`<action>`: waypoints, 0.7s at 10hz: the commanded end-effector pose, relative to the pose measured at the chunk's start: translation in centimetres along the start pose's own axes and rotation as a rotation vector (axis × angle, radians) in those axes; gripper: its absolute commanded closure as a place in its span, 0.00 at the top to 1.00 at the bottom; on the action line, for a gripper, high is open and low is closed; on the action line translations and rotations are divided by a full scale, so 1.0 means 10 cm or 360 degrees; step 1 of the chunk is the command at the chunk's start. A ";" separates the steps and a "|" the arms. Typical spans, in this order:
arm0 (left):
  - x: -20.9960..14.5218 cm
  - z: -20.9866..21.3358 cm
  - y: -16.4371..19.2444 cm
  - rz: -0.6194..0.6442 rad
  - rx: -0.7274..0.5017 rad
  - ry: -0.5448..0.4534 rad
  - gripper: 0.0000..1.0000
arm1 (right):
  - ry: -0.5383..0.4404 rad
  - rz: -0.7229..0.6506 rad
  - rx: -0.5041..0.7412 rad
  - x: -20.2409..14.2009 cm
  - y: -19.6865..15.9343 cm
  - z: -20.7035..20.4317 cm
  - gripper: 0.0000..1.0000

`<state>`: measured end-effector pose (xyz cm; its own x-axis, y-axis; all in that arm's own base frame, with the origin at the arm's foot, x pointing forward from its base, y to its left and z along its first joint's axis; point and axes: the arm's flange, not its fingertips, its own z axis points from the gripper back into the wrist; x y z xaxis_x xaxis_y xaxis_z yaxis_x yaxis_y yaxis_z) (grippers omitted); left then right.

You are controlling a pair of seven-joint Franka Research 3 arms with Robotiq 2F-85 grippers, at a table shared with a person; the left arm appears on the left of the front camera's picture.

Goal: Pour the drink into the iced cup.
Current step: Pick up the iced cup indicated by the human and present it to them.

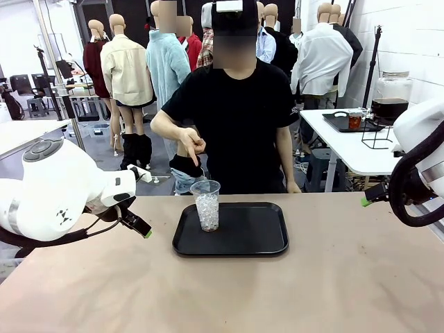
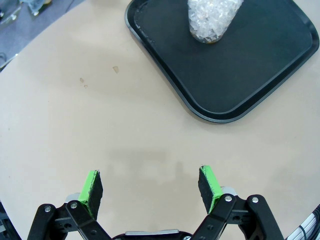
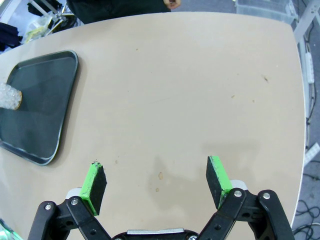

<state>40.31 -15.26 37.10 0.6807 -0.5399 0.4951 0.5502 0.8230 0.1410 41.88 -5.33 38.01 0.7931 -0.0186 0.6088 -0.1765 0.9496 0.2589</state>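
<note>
Your left gripper (image 2: 150, 187) and right gripper (image 3: 156, 185) both gape wide, holding nothing. The iced cup (image 1: 207, 206) stands near the tray's (image 1: 257, 239) left edge; pour slowly, centred over its mouth.

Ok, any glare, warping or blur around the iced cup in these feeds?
Front view: even light, iced cup sharp, no harsh glare. Left wrist view: wide-angle bows the table edge; cup cropped at top. Right wrist view: same bowing; cup cut at left edge.
</note>
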 end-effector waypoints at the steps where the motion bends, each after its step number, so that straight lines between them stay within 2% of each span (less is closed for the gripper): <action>1: -0.01 0.01 0.01 0.0006 0.0000 -0.0002 1.00 | -0.0017 0.0012 0.0007 -0.01 0.01 -0.01 1.00; 4: 0.00 0.00 0.00 0.0000 0.0000 0.0000 1.00 | -0.0017 0.0012 0.0007 -0.01 0.01 -0.01 1.00; 7: 0.08 0.10 0.39 -0.0176 -0.0216 -0.0051 1.00 | -0.0017 0.0012 0.0007 -0.01 0.01 -0.01 1.00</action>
<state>41.12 -14.70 38.06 0.6375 -0.5743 0.5136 0.6134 0.7817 0.1126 41.88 -5.33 38.01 0.7931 -0.0185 0.6089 -0.1767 0.9496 0.2589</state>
